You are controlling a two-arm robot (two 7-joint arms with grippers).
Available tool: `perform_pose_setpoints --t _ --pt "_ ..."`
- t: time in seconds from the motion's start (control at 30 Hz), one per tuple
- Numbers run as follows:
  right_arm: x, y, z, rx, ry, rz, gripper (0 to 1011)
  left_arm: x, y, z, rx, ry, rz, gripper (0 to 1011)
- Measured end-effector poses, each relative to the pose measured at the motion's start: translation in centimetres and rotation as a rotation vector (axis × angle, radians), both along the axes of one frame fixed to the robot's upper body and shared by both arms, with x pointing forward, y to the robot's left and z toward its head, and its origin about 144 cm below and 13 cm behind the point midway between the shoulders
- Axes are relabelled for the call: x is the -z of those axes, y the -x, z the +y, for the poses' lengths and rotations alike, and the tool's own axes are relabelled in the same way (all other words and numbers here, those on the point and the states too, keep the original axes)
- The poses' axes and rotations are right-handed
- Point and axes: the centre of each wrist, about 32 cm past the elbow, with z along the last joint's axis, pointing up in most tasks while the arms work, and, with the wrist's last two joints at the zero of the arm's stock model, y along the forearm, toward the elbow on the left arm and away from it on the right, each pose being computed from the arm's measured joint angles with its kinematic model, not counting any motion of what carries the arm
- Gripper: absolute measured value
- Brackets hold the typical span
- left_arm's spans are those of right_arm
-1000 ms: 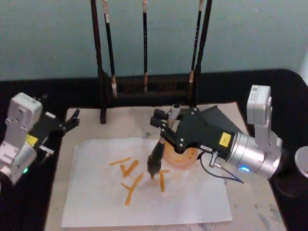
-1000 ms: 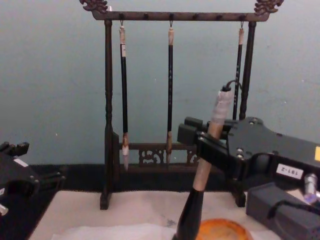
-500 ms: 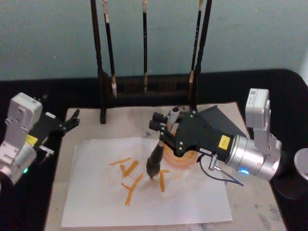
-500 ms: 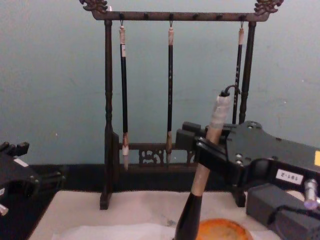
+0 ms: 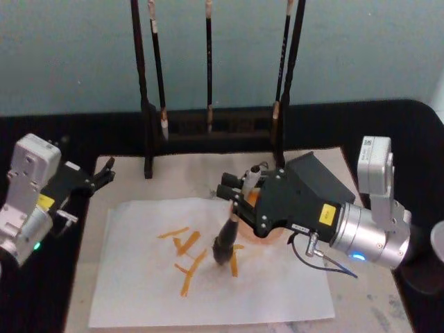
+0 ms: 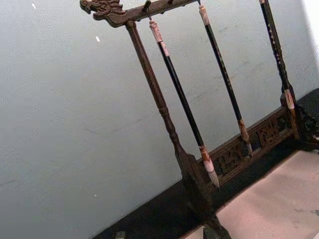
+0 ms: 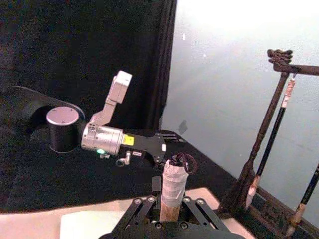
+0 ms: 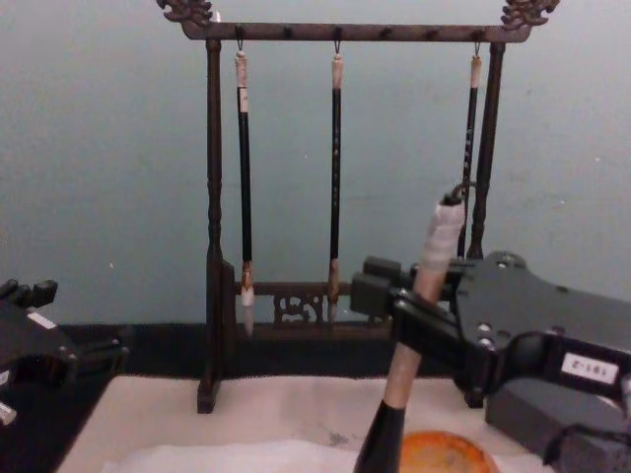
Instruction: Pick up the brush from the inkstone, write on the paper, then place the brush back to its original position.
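A teal-grey wall (image 5: 347, 48) backs the black surface (image 5: 388, 125), where a cream felt mat (image 5: 187, 182) carries the white paper (image 5: 139, 291) on its near side. At the far edge stands a dark wooden brush rack (image 5: 142, 104) hung with three thin brushes (image 8: 335, 168).

From the right, the right end effector (image 5: 239, 196) reaches over the paper, its fingers pinching the pale handle of the brush (image 5: 225, 239). The brush stands steeply, leaning right, with its dark tuft down on the sheet beside the orange strokes (image 5: 191, 267). The left end effector (image 5: 104, 175) waits at the mat's far left corner, fingers spread and holding nothing. The orange inkstone (image 8: 449, 455) sits just right of the brush, partly under the right arm.

We judge the task well past halfway. The brush is off the inkstone and several strokes are written. What remains is any last stroke and the return of the brush to the inkstone.

Against a second ago, the right arm has drawn slightly nearer and to the right. The handle's top sits a little lower in the chest view, and the tuft has slid a touch nearer. The left arm has not moved.
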Motion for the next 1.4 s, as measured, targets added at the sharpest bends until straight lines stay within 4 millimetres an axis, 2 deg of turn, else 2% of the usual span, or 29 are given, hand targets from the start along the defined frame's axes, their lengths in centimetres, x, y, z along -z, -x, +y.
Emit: perform_pose_setpoints --t 0.93,1.4 --pt "-0.5 1.8 -0.4 -0.032 -0.005 0.003 150 0.0 0.0 0.0 0.0 0.0 0.0 1010" --pt "-2.0 1.4 -1.1 0.02 -0.087 -0.037 150 0.0 0.0 0.0 0.0 0.0 0.0 1010"
